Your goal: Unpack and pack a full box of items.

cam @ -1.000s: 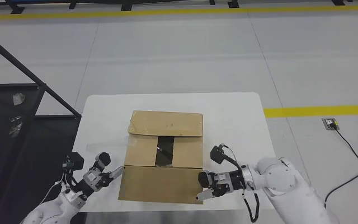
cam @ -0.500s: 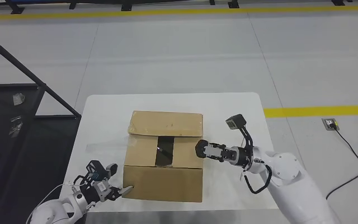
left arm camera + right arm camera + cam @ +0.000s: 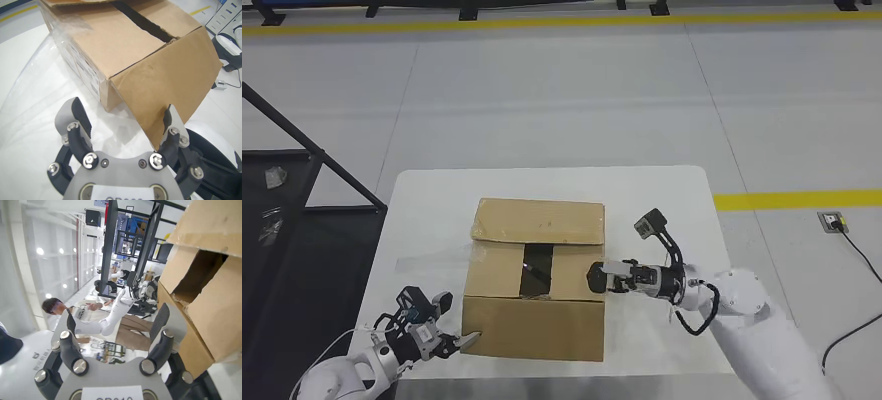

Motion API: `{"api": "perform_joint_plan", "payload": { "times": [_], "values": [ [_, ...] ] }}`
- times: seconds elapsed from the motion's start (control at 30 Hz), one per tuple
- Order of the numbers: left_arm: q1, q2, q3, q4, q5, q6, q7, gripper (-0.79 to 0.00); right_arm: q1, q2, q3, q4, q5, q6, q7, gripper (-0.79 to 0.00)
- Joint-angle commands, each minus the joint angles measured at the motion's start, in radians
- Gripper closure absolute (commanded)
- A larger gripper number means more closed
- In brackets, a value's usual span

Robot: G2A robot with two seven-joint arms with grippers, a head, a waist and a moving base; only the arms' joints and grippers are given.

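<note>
Left hand (image 3: 122, 104) and right hand (image 3: 594, 277), both wide, are sitting at flaps of the brown cardboard box (image 3: 497, 270), presumably to open it.

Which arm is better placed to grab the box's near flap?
Probably left: the left gripper is open around a corner of the near flap; the right gripper is open at the right side of the cardboard box.

The top camera is looking steeply down over the whole table (image 3: 662, 200); both wrist cameras are sitting close and low at opposite sides of the cardboard box (image 3: 497, 270), all three sharing it.
</note>
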Motion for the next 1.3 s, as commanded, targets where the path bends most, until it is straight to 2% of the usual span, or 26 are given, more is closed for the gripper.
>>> {"api": "perform_joint_plan", "payload": {
  "times": [0.0,0.13,0.33,0.57,0.97,1.1,1.27],
  "values": [
    [0.001,0.000,0.001,-0.001,-0.001,0.005,0.001,-0.785,0.045,-0.014,-0.036,0.087,0.049,0.021,0.020,-0.785],
    [0.006,0.000,0.018,-0.021,0.002,0.039,0.008,-0.785,0.118,-0.044,-0.097,0.233,0.084,0.037,-0.009,-0.785],
    [0.009,0.002,0.028,-0.031,-0.001,0.060,0.010,-0.785,0.198,-0.079,-0.145,0.399,0.055,0.043,-0.142,-0.785],
    [0.011,0.007,0.033,-0.035,0.005,0.074,0.014,-0.785,0.231,-0.101,-0.137,0.440,0.079,-0.085,-0.161,-0.785],
    [0.020,0.013,0.050,-0.036,0.017,0.087,0.033,-0.785,0.352,-0.137,-0.164,0.457,-0.035,-0.084,-0.295,-0.785],
    [0.025,0.015,0.055,-0.035,0.019,0.093,0.044,-0.785,0.417,-0.160,-0.178,0.531,-0.058,-0.102,-0.360,-0.785],
    [0.039,0.016,0.058,-0.033,0.026,0.104,0.060,-0.785,0.500,-0.208,-0.232,0.659,-0.082,-0.174,-0.415,-0.785]
  ]
}}
